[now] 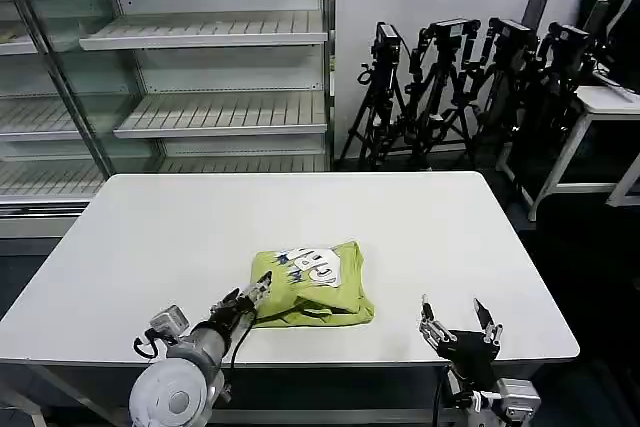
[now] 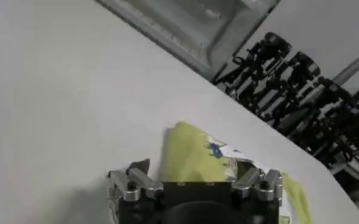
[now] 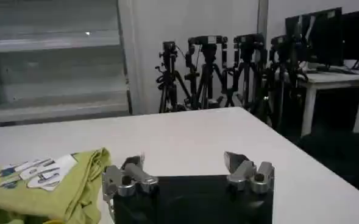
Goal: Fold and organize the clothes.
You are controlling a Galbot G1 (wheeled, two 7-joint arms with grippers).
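- Already the T-shirt (image 1: 312, 283) lay as a compact folded bundle on the white desk (image 1: 420, 237), a little toward the robot's side of the middle, with the white printed graphic (image 1: 312, 264) facing up.
- The left hand (image 1: 255, 296) was over the desk, just at the left edge of the bundle. Its fingers were spread wide and were not pinching the fabric.
- The right hand (image 1: 459, 319) stood near the front edge of the desk, apart from the shirt on its right side, with the fingers spread wide and holding nothing.
- One risk, in my judgement: if the left hand came down and was then pulled away while some cloth was caught between the fingers, the top layer could be dragged and the fold could open again.
- Another risk: a push from the side could slide the whole bundle, because the desk surface looked smooth and gave little grip.
- The fabric looked soft and thin, lime yellow-green, with rounded puffy edges and small wrinkles instead of sharp creases, so the folded shape was probably not very stable.
- The bundle was roughly rectangular, thicker at the near edge where the layers were doubled.
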